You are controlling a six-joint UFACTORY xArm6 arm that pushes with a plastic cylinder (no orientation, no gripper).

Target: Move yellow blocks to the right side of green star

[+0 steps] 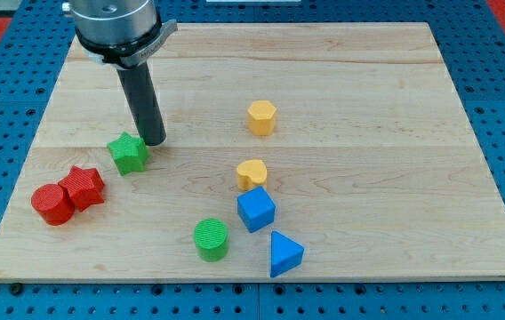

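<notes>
- blue pegboard frames a pale wooden desk (395,133) that carries every block.
- nearest the view's bottom sit the blue triangle (284,253) and the green cylinder (211,239), apart from each other.
- just above them the blue cube (256,209) touches or nearly touches the yellow heart (252,173).
- at the view's left the red cylinder (52,204) and the red star (83,187) press together.
- farther up, the green star (128,152) lies left of centre, with my tip (153,140) just beside it at its upper right.
- farthest stands the yellow hexagon (261,116).
- no jaws exist on this rod, so there is nothing to spread or pinch.
- progress, as i judge it: both yellow blocks already lie on the star's right but well apart from it, so each may need nudging leftward to sit close beside it.
</notes>
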